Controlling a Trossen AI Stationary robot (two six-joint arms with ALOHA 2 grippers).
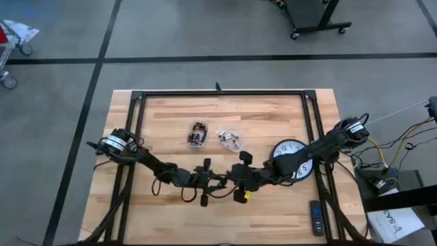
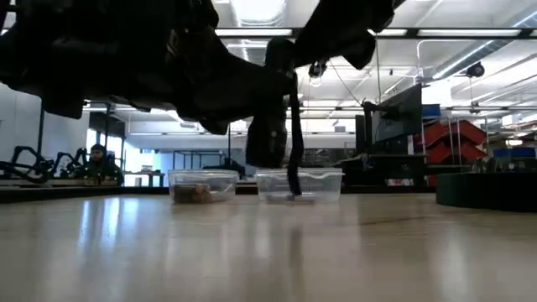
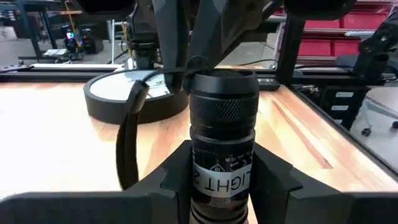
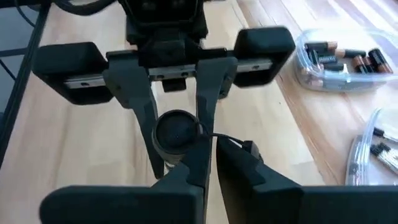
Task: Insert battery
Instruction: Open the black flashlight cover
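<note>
The two arms meet over the middle of the tabletop (image 1: 171, 219), toward its near edge, and between them hangs a black flashlight (image 3: 222, 134), lifted off the wood. The left pincer (image 3: 222, 186) is closed around the flashlight's barrel, just below the knurled ring, its fingers pressed on either side of the white label. The right pincer (image 4: 208, 165) sits at the flashlight's end; its fingers look drawn close together beside the round end piece, at the wrist strap (image 3: 127, 143) that loops off it, though whether they truly grip the strap or only rest against it I cannot tell for sure. The end of the flashlight appears still capped, so the battery compartment does not look open yet. The batteries (image 4: 339, 55) lie untouched in a clear plastic tub (image 1: 230, 139) toward the middle of the tabletop, next to a second tub (image 1: 197, 134) holding other small parts, well apart from both pincers. A wall clock (image 1: 292, 156) lies near the right edge and a remote (image 1: 316, 217) near the right near corner. By my reading the job is in its early stage: the flashlight is picked up and steadied, while unscrewing the cap, fetching a cell, sliding it in and closing up all remain.
</note>
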